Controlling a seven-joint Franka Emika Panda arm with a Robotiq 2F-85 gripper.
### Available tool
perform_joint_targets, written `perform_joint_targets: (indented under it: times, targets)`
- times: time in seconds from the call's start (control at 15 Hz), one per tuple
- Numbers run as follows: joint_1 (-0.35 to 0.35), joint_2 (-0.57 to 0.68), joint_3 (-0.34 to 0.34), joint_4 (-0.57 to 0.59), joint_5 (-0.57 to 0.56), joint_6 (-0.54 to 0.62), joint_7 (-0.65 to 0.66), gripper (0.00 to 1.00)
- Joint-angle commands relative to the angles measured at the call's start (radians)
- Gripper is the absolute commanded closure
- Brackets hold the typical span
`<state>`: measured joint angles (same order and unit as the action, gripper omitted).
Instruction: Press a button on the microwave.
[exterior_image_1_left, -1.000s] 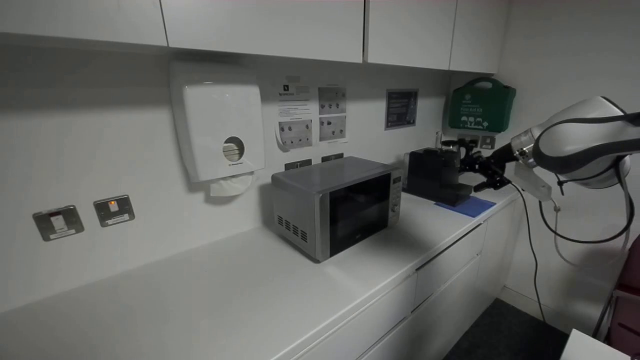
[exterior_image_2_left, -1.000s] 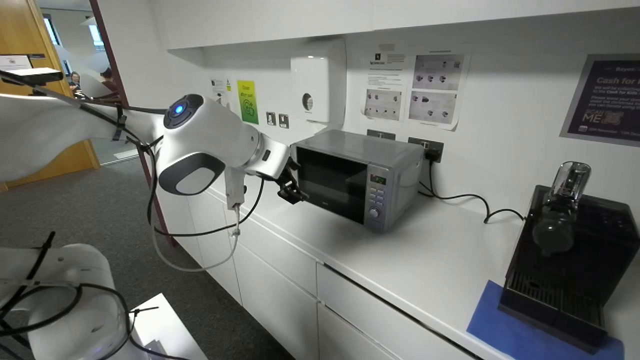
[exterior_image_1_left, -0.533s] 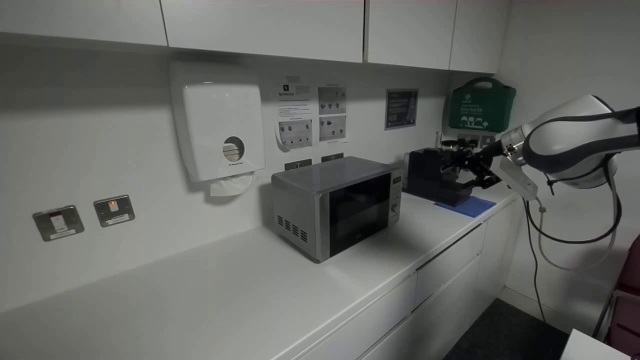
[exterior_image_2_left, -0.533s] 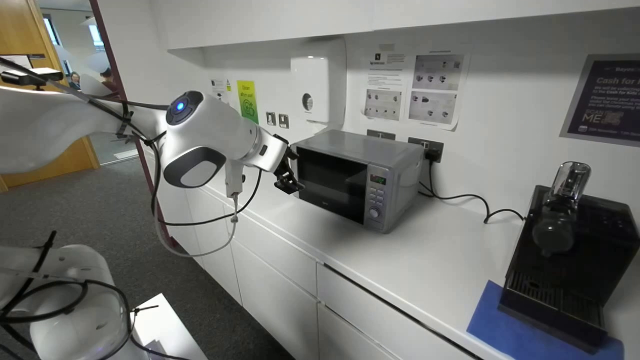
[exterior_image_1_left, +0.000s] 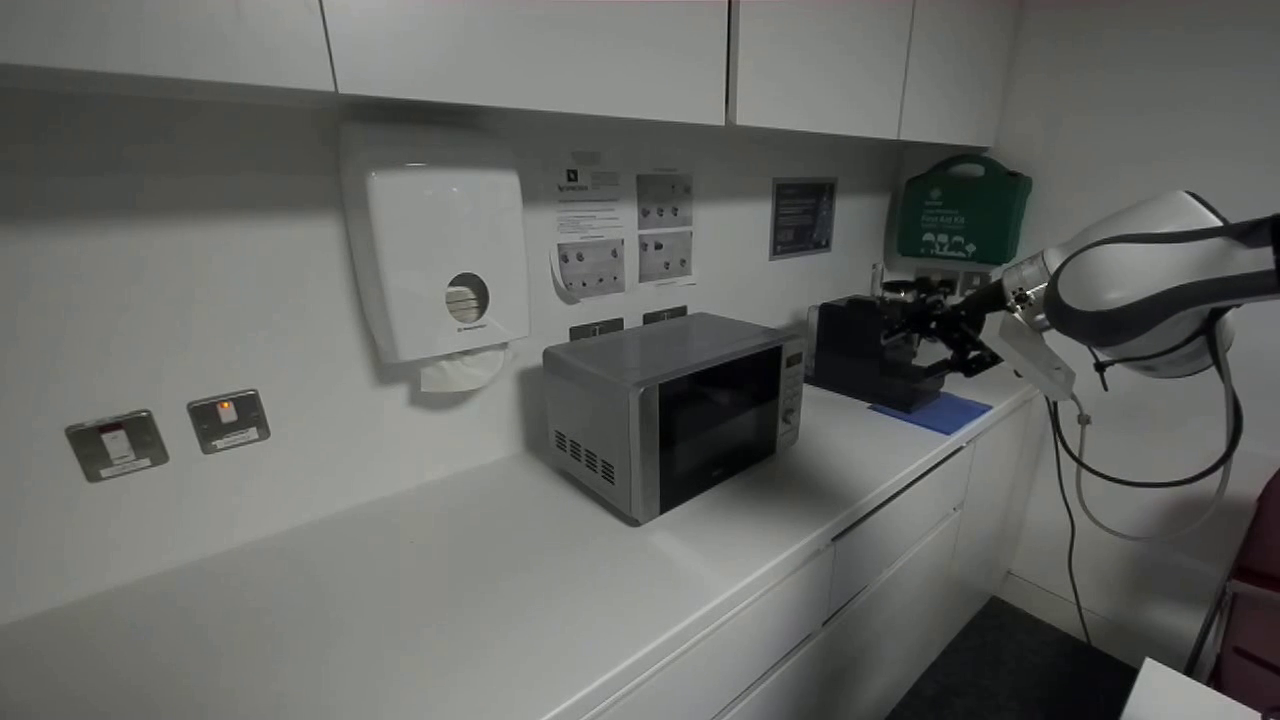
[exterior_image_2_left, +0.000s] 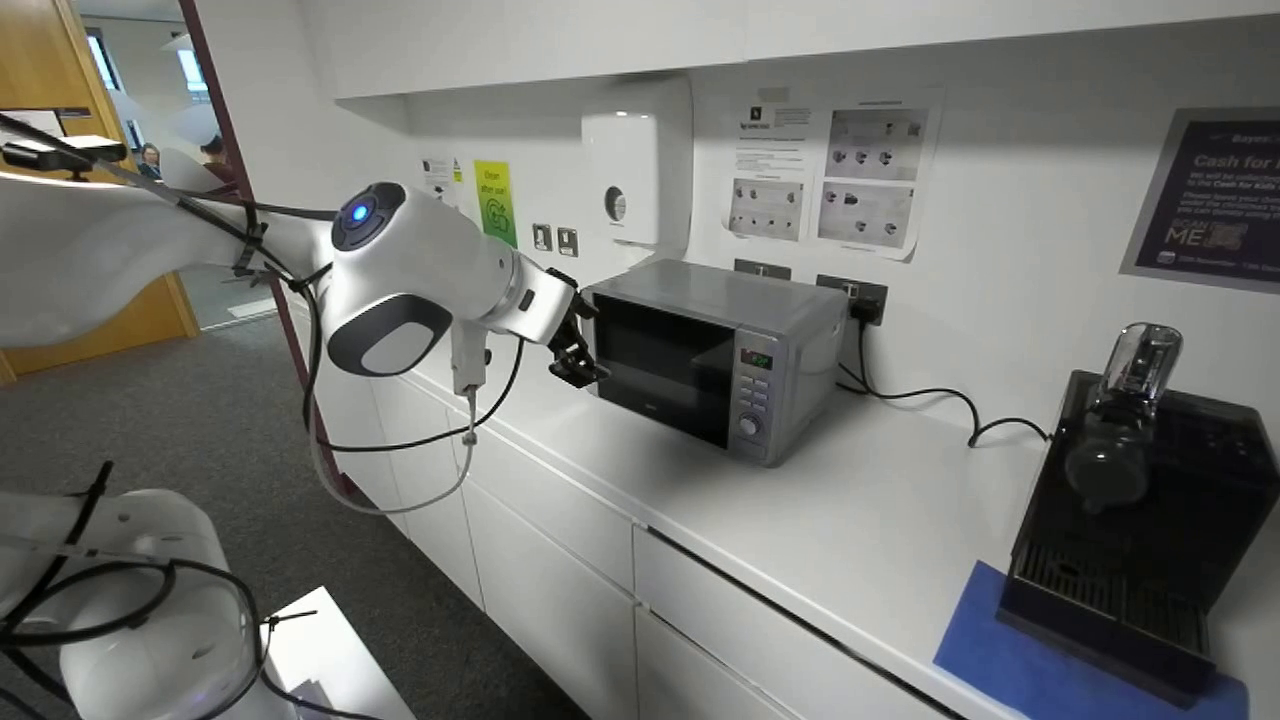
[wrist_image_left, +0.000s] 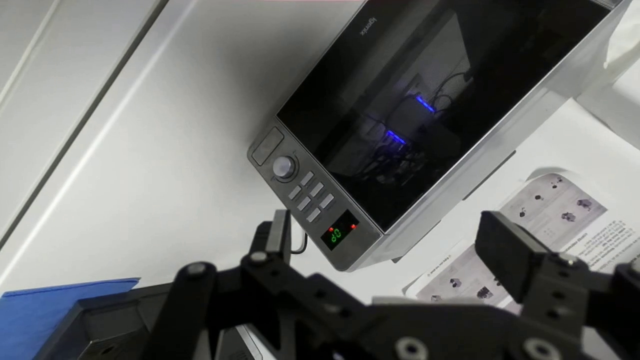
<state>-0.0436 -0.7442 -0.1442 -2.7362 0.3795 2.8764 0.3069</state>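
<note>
The silver-grey microwave (exterior_image_1_left: 650, 350) stands on the counter in both exterior views (exterior_image_2_left: 735, 285), its dark glass door shut. In the wrist view the microwave (wrist_image_left: 400, 115) shows its control panel with several grey buttons (wrist_image_left: 310, 196), a round knob (wrist_image_left: 283, 167) and a lit display (wrist_image_left: 339, 230) with green characters and red dots. My gripper (wrist_image_left: 385, 214) is open and empty, its fingers wide apart. In an exterior view the gripper (exterior_image_2_left: 597, 343) overlaps the door's far side. The gripper also shows in an exterior view (exterior_image_1_left: 908, 352) before the black machine. Nothing shows it touching the microwave.
A black coffee machine (exterior_image_2_left: 1130, 540) stands on a blue cloth (exterior_image_2_left: 975, 630) beside the microwave. A white dispenser (exterior_image_1_left: 440, 250) hangs on the wall. Cupboards (exterior_image_1_left: 530, 50) overhang the counter (exterior_image_1_left: 400, 600). A black power cable (exterior_image_2_left: 925, 393) runs along the wall.
Between one second and half a second ago my arm moved in towards the counter and wall and the gripper rose slightly. Since then nothing has visibly moved.
</note>
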Motion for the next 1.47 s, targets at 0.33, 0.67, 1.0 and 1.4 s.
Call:
perform_joint_targets:
  times: [0.33, 0.67, 1.0, 1.4]
  targets:
    - [0.095, 0.405, -0.059, 0.146, 0.172, 0.521, 0.193, 0.00]
    - [0.066, 0.596, -0.084, 0.289, 0.215, 0.609, 0.373, 0.00]
    - [-0.007, 0.658, -0.039, 0.461, 0.284, 0.582, 0.466, 0.00]
    - [0.019, 0.636, -0.067, 0.388, 0.247, 0.577, 0.442, 0.00]
